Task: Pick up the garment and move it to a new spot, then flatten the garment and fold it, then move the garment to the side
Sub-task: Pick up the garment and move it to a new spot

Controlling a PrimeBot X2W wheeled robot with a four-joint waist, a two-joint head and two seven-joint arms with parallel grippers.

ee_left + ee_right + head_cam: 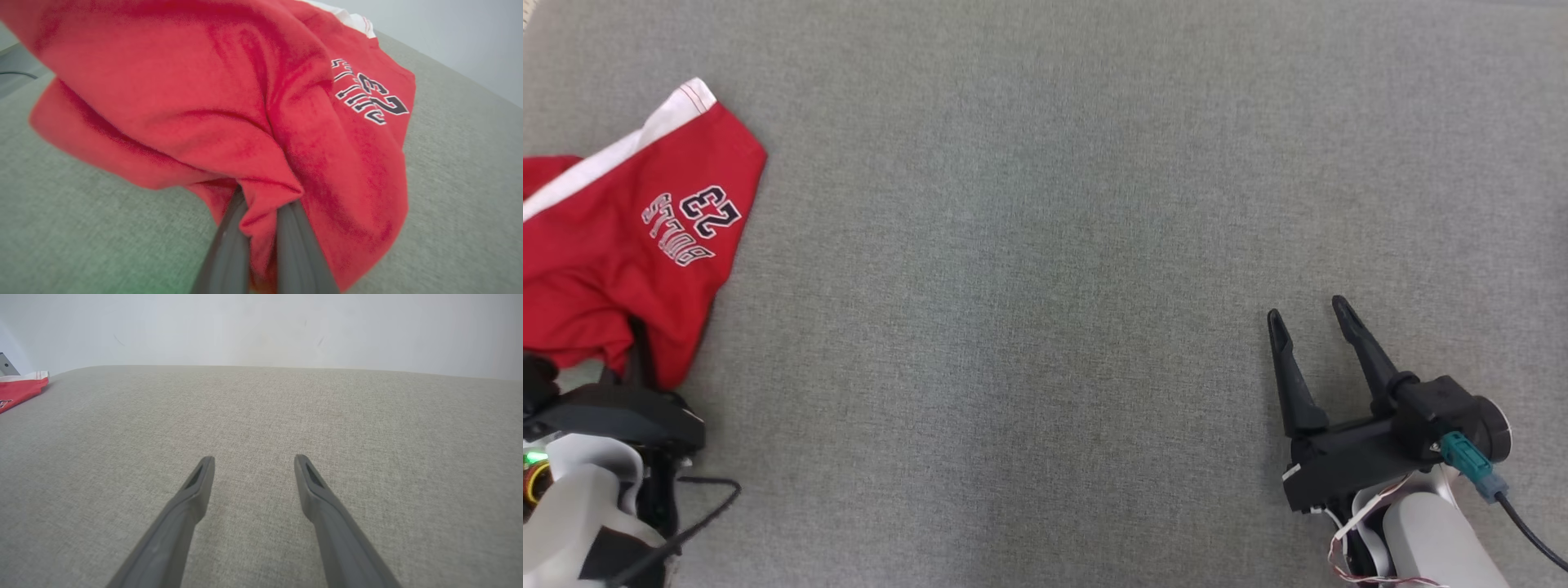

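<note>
Red garment [629, 245] sits bunched at the far left of the grey cloth surface [1045, 245], "BULLS 23" readable, white band along its edge. Left gripper [264, 212] pinches a fold of it. Right gripper [1307, 309] hangs spread, well apart.

Garment [629, 237] on the surface's [1045, 245] left, left hand [265, 228] at its near edge, right hand [1307, 312] far right.

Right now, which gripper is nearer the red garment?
Left. The left gripper has its jaws shut on a fold of the red garment; the right gripper hangs open far across the grey surface from it.
</note>
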